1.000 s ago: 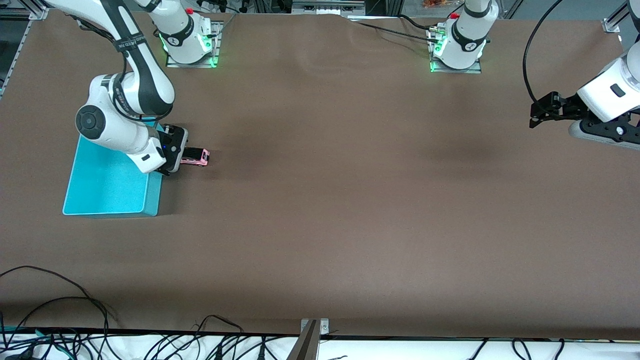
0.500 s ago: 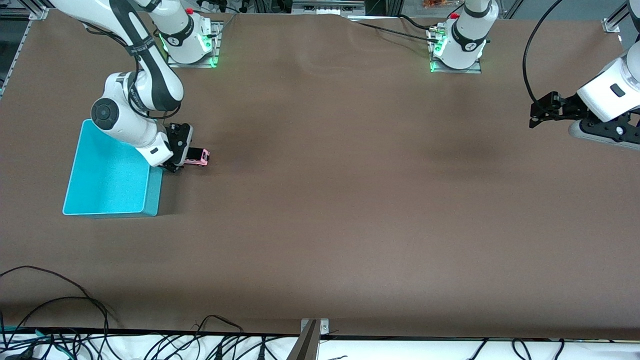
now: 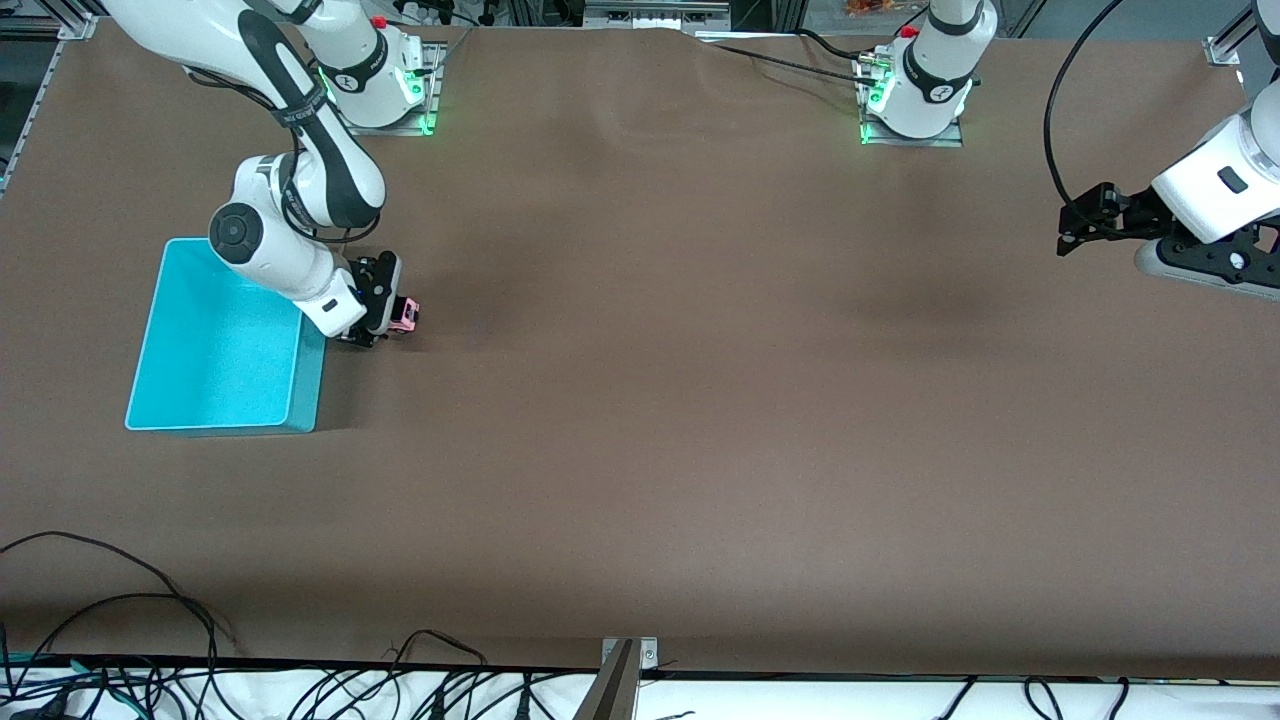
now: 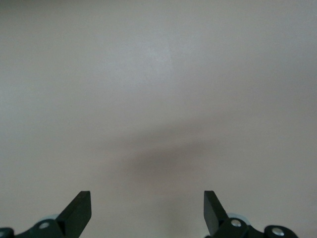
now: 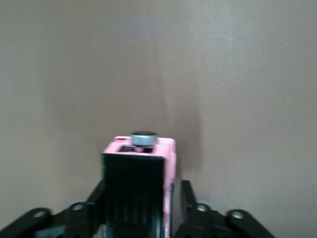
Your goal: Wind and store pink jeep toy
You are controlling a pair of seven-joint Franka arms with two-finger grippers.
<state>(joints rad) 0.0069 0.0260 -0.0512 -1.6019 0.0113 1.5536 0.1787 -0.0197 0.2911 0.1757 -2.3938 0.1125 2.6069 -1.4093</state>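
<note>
bin: on the table, by the right arm's end
jeep: on the table right beside the bin, toward the middle
right gripper: down at the jeep
left gripper: over the left arm's end, waiting
</note>
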